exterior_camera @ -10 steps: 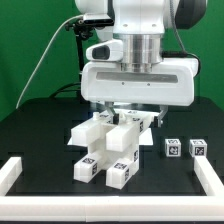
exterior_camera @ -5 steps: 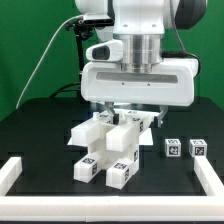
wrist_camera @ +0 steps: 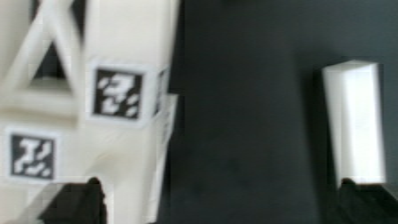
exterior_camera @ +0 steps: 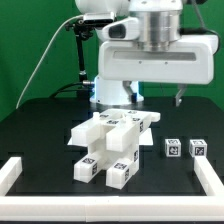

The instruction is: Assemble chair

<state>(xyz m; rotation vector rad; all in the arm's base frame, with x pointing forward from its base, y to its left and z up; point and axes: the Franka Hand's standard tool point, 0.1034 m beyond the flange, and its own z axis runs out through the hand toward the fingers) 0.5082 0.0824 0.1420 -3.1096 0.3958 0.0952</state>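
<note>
Your gripper (wrist_camera: 222, 203) hangs above the black table (exterior_camera: 40, 130), jaws spread wide with nothing between them. The chair (exterior_camera: 110, 145) parts sit clustered mid-table, with two loose cubes (exterior_camera: 172, 148) near them on the exterior view's right. The only markings you can see are black-and-white square tags.

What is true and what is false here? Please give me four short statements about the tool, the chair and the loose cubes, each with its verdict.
1. The tool is open and holds nothing. True.
2. The tool touches the partly built chair. False: it hangs above the chair, apart from it.
3. Two small tagged cubes lie apart from the chair, on the exterior view's right. True.
4. The two cubes are stacked. False: they sit side by side on the black table.
</note>
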